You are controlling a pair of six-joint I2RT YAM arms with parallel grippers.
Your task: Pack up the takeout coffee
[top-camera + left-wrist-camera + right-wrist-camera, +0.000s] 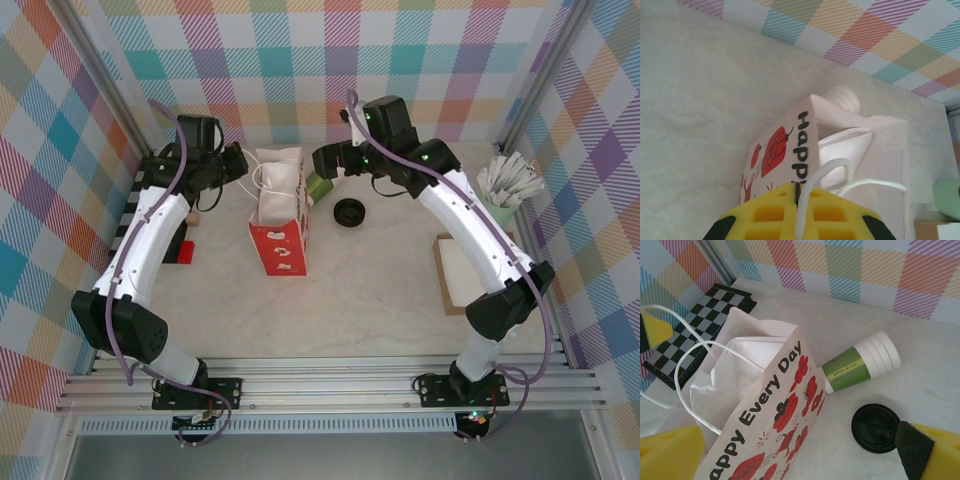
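Top view, nearest first: a wooden board with a white sheet (468, 272) lies on the right of the table (370, 300), with a checkerboard (123, 222) at the left edge. Then the paper gift bag (278, 228) stands mid-table, mouth up. A loose black lid (349, 212) lies flat just right of the bag. Beyond it a nested stack of green cups (316, 185) lies on its side, base end against the bag, white rims pointing away from it. At far right is a pale green holder (505, 212) of white sticks or sachets. The left gripper (238, 166) is at the bag's far left corner. The left wrist view adds what the top view misses: its yellow fingers are clenched on the bag's white cord handle (812, 182). The right gripper (325, 160) is over the bag's far right side. The right wrist view shows its fingers (675, 452) spread wide, released, grasping nothing. That view also looks into the bag, where crumpled white paper (740, 365) crowds the mouth. Takeout coffee: the cup stack lies just right of the bag, its long axis pointing away from the bag.
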